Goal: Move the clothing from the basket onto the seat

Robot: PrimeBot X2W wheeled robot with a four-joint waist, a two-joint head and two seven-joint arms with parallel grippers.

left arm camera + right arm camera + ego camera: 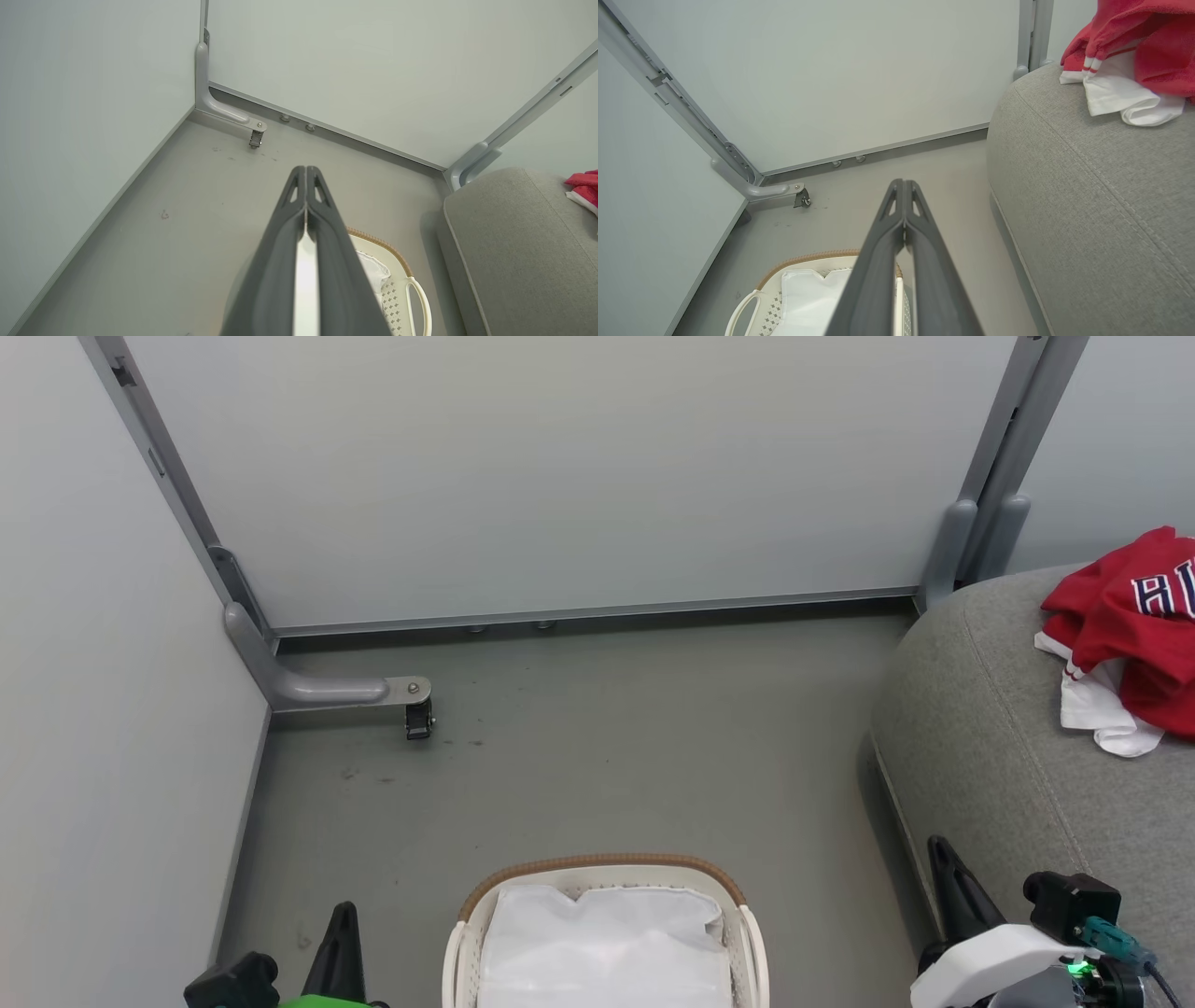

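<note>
Looking past the basket, you have your left gripper just to its left, fingers pressed together and holding nothing. The basket stands on the grey floor with its white liner showing inside. To the basket's right, your right gripper hangs with its fingers closed and empty too. Further right of the basket is the grey seat, and the red-and-white clothing lies bunched on top of it, well apart from the basket.

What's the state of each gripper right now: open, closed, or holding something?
Left gripper: closed, holding nothing.
Right gripper: closed, holding nothing.
</note>
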